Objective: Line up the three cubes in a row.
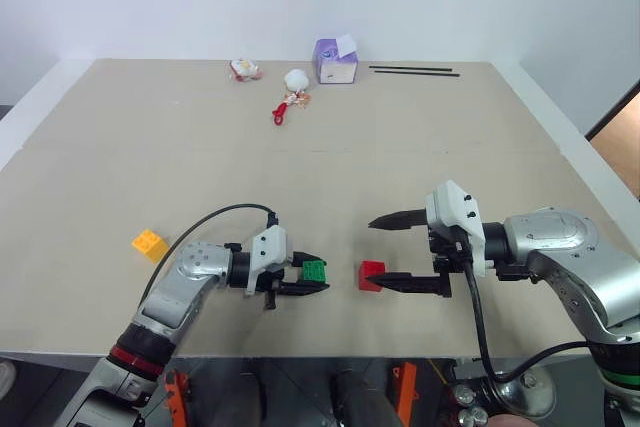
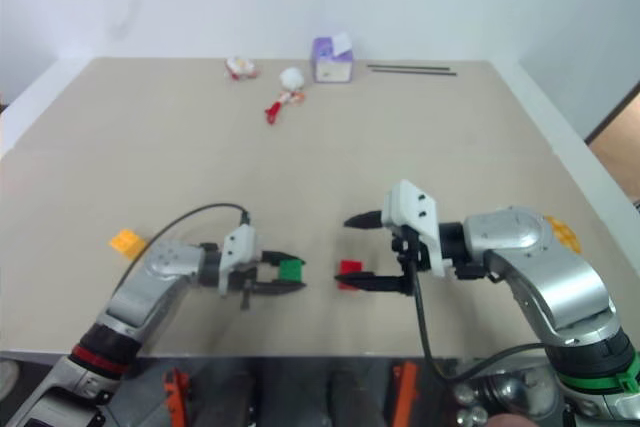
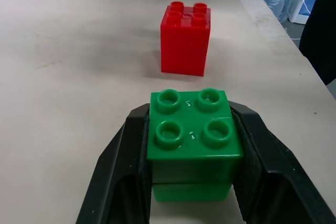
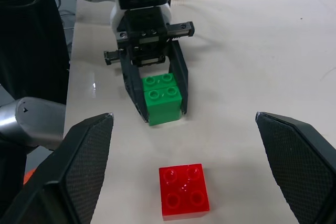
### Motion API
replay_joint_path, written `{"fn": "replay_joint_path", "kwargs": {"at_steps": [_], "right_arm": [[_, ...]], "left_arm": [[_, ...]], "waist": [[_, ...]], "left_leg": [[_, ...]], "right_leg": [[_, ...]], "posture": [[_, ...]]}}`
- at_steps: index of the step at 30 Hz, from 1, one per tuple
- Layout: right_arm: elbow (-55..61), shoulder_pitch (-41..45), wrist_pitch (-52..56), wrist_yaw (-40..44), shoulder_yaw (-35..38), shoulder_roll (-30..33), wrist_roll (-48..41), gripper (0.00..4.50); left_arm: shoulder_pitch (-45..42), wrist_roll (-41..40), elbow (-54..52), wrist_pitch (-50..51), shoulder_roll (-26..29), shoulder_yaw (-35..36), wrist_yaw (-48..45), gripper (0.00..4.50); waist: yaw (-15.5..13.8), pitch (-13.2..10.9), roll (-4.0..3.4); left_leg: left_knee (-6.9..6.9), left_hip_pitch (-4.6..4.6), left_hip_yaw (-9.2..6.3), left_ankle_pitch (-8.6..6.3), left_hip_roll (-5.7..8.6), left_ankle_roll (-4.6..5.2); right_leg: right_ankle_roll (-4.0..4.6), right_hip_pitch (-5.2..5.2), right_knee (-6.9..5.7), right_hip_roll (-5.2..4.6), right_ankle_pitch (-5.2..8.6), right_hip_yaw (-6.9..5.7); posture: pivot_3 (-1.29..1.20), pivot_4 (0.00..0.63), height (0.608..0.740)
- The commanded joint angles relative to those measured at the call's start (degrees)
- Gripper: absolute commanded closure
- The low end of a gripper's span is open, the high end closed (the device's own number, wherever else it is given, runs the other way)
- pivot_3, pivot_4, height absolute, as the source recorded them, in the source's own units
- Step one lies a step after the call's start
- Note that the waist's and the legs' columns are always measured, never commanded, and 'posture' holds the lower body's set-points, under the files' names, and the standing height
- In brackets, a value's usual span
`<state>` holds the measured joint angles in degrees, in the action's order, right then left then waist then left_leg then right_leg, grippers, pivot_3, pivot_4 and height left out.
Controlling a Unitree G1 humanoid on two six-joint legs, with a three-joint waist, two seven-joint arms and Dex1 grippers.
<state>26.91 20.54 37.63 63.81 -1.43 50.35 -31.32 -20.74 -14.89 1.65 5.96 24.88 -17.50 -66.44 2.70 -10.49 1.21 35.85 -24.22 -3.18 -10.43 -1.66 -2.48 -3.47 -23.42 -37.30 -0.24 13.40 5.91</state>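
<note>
My left gripper (image 1: 318,281) is shut on the green cube (image 1: 314,270), holding it by its sides low over the table near the front edge. The left wrist view shows the green cube (image 3: 193,135) studs up between the black fingers, with the red cube (image 3: 185,39) a short way ahead. The red cube (image 1: 371,275) stands on the table just right of the green one. My right gripper (image 1: 380,253) is open wide, pointing left, with the red cube by its nearer fingertip and nothing held. The yellow-orange cube (image 1: 149,243) sits alone at the left.
Along the far edge of the table are a purple-and-white box (image 1: 336,61), two black sticks (image 1: 414,71), small toys (image 1: 244,69) and a red trinket (image 1: 280,112). A yellow bun (image 2: 560,232) peeks out behind my right arm.
</note>
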Motion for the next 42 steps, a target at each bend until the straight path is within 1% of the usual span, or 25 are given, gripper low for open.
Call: {"fn": "replay_joint_path", "kwargs": {"at_steps": [1,3,5,6,7,11,12,16,19,23,25,29,31,33,35,37,40,42], "right_arm": [[1.27,0.85,-0.56,0.13,1.54,0.78,-1.00,0.00],[1.12,1.01,-0.60,0.19,1.40,0.77,-0.98,0.00],[1.07,1.05,-0.61,0.24,1.36,0.79,-1.00,0.00],[1.05,1.04,-0.62,0.28,1.34,0.81,-1.01,0.00],[1.02,1.04,-0.63,0.31,1.33,0.83,-1.02,0.00],[0.68,1.10,-0.78,0.38,1.16,0.84,-0.91,0.00],[0.63,1.11,-0.80,0.39,1.15,0.83,-0.91,0.00],[0.56,1.19,-0.79,0.33,1.15,0.76,-0.95,0.00],[0.66,1.03,-0.78,0.45,1.40,0.83,-1.19,0.00],[0.24,2.33,-0.03,-0.79,3.47,-0.77,-3.77,0.00],[0.14,3.82,1.50,-2.27,5.13,-2.37,-6.99,0.00],[0.21,6.13,4.50,-4.68,7.34,-4.82,-12.30,0.00],[-0.04,6.70,4.72,-5.17,6.99,-5.29,-12.78,0.00],[-1.06,7.66,3.69,-4.98,4.84,-6.15,-11.29,0.00],[-2.68,9.07,2.58,-4.69,2.73,-7.28,-9.75,0.00],[-4.34,10.52,1.48,-4.17,0.81,-8.40,-8.45,0.00],[-7.05,12.34,-0.72,-2.56,-2.17,-9.75,-6.05,0.00],[-8.71,13.31,-2.19,-1.34,-3.89,-10.58,-4.58,0.00]], "left_arm": [[0.25,0.16,-0.08,-0.65,0.05,0.05,-0.36,3.14],[0.22,0.05,0.04,-0.52,0.11,-0.03,-0.69,3.14],[0.21,0.04,0.02,-0.44,0.15,-0.10,-0.86,2.09],[0.17,0.04,0.01,-0.15,0.24,-0.21,-1.01,1.82],[0.13,0.10,0.03,-0.03,0.31,-0.30,-1.13,1.36],[-0.21,-0.02,0.19,0.27,0.51,-0.38,-1.70,0.08],[-0.27,-0.08,0.15,0.37,0.52,-0.30,-1.84,0.01],[-0.39,-0.40,-0.16,0.03,0.49,0.23,-2.30,0.01],[-0.33,-3.11,-2.66,1.16,0.19,2.10,-1.95,0.01],[-0.40,-8.22,-7.99,6.41,-0.16,6.48,2.14,0.01],[-0.35,-11.50,-11.47,10.33,-0.58,10.05,6.19,0.01],[0.05,-17.67,-20.02,17.98,-2.22,18.34,18.16,0.01],[0.62,-18.49,-23.36,19.75,-3.10,21.02,23.76,0.01],[2.06,-19.22,-27.10,22.13,-3.35,23.97,29.33,0.01],[4.67,-19.52,-30.28,24.09,-1.66,26.90,32.17,0.01],[8.26,-20.24,-31.66,25.03,0.92,31.20,32.96,0.01],[14.89,-20.30,-31.34,24.01,5.42,37.51,31.38,0.01],[18.19,-20.60,-30.31,23.16,7.49,40.07,29.93,0.01]], "waist": [[0.00,0.00,0.00],[0.00,0.00,0.00],[0.00,0.00,0.00],[0.00,0.00,0.00],[0.00,0.00,0.00],[0.00,0.00,0.00],[0.00,0.00,0.00],[0.00,0.00,0.00],[0.00,0.00,0.00],[0.03,-0.02,0.02],[0.07,-0.02,0.03],[0.04,-0.03,0.05],[0.03,-0.03,0.05],[0.05,-0.03,0.05],[0.23,-0.03,0.05],[0.25,-0.03,0.06],[0.26,-0.03,0.06],[0.12,-0.03,0.07]], "left_leg": [[0.00,0.00,0.00,0.00,0.00,0.00],[0.00,0.00,0.00,0.00,0.00,0.00],[0.00,0.00,0.00,0.00,0.00,0.00],[0.00,0.00,0.00,0.00,0.00,0.00],[0.00,0.00,0.00,0.00,0.00,0.00],[0.00,0.00,0.00,0.00,0.00,0.00],[0.00,0.00,0.00,0.00,0.00,0.00],[0.00,0.00,0.00,0.00,0.00,0.00],[0.00,0.00,0.00,0.00,0.00,0.00],[0.00,0.00,0.00,0.00,-0.01,0.00],[0.00,0.00,0.00,0.00,-0.02,0.00],[0.02,0.01,-0.05,0.00,-0.05,0.00],[0.02,0.01,-0.07,0.00,-0.05,0.00],[0.01,0.00,-0.07,0.00,-0.03,0.00],[0.00,0.02,-0.03,0.00,-0.03,0.00],[-0.02,0.05,-0.05,0.00,-0.06,0.00],[-0.05,0.10,-0.06,0.00,-0.13,0.00],[-0.06,0.10,-0.04,0.00,-0.13,0.00]], "right_leg": [[0.00,0.00,0.00,0.00,0.00,0.00],[0.00,0.00,0.00,0.00,0.00,0.00],[0.00,0.00,0.00,0.00,0.00,0.00],[0.00,0.00,0.00,0.00,0.00,0.00],[0.00,0.00,0.00,0.00,0.00,0.00],[0.00,0.00,0.00,0.00,0.00,0.00],[0.00,0.00,0.00,0.00,0.00,0.00],[0.00,0.00,0.00,0.00,0.00,0.00],[0.00,0.00,0.00,0.00,0.00,0.00],[-0.01,0.00,0.00,0.00,0.00,0.00],[-0.03,-0.01,0.00,0.01,-0.02,0.00],[-0.20,0.03,-0.01,0.04,-0.13,-0.04],[-0.27,0.05,-0.01,0.04,-0.16,-0.06],[-0.30,0.06,0.00,0.02,-0.15,-0.03],[-0.31,0.04,0.00,0.03,-0.15,0.01],[-0.28,0.03,-0.02,0.07,-0.16,-0.01],[-0.02,0.00,-0.06,0.14,-0.06,-0.04],[0.12,-0.01,-0.05,0.12,0.01,-0.04]], "posture": [[0.00,0.150,0.740],[0.00,0.150,0.740],[0.00,0.150,0.740],[0.00,0.150,0.740],[0.00,0.150,0.740],[0.00,0.150,0.740],[0.00,0.150,0.740],[0.00,0.150,0.740],[0.00,0.150,0.740],[0.00,0.150,0.740],[0.00,0.150,0.740],[0.00,0.150,0.740],[0.00,0.150,0.740],[0.00,0.150,0.740],[0.00,0.150,0.740],[0.00,0.150,0.740],[0.00,0.150,0.740],[0.00,0.150,0.740]]}}
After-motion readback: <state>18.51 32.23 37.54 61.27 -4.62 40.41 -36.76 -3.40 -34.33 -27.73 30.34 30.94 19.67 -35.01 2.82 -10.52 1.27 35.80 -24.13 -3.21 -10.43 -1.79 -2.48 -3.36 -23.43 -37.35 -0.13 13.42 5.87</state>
